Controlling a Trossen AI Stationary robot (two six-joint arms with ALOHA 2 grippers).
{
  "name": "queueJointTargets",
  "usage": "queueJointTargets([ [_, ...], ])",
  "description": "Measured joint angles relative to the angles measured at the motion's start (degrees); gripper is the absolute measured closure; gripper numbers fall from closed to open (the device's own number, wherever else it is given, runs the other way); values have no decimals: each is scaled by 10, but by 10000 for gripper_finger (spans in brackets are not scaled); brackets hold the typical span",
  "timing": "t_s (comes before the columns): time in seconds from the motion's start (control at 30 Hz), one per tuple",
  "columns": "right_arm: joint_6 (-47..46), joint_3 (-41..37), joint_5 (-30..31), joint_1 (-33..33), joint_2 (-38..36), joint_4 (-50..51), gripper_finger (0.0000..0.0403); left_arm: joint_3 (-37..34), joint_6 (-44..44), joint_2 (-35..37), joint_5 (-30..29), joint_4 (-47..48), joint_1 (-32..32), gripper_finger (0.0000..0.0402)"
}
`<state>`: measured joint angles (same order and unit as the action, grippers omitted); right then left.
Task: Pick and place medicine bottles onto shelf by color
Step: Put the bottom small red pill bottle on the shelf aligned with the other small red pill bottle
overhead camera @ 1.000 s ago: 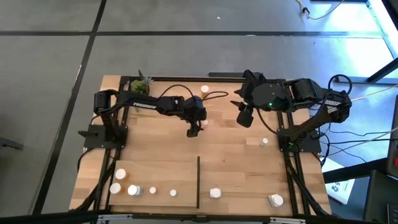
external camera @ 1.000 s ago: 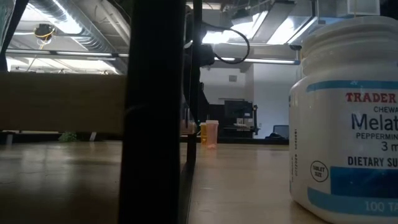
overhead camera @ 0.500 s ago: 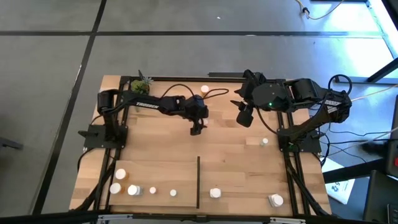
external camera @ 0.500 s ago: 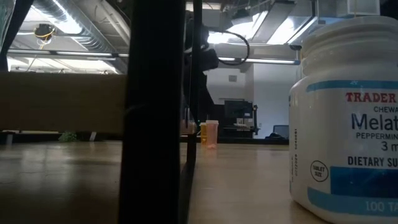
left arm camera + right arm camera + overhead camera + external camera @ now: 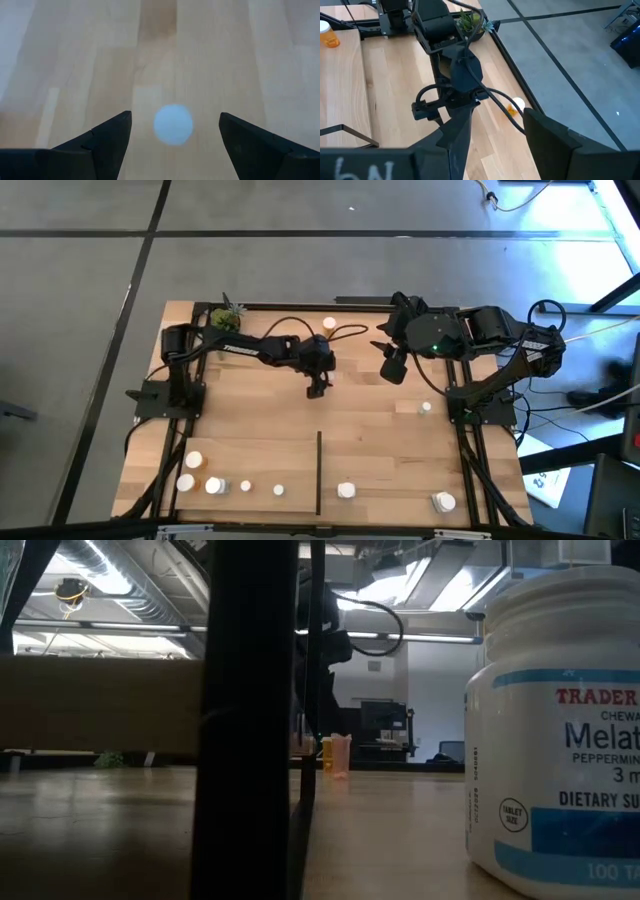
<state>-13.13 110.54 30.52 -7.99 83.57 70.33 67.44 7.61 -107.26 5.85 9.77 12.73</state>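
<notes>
High view: left gripper [image 5: 316, 388], fingers spread, hovers empty above the open table top behind the shelf; right gripper [image 5: 393, 367] at three o'clock, part-open, empty.

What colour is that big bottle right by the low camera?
White bottle with blue label bands and red lettering, clearest in the low view.

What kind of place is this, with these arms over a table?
Probably a robotics lab or workshop: a wooden table on a bare grey floor, exposed ceiling ducts and strip lights overhead, loose cables beside the rig.
</notes>
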Motion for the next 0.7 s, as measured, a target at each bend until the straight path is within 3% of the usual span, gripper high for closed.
queueJointTargets([
  [0.27,0,0,0,0,0,-6,221,0,-9,-5,2,-3,1,111],
  [0.7,0,0,-1,0,0,-9,221,0,4,-5,2,-3,1,149],
])
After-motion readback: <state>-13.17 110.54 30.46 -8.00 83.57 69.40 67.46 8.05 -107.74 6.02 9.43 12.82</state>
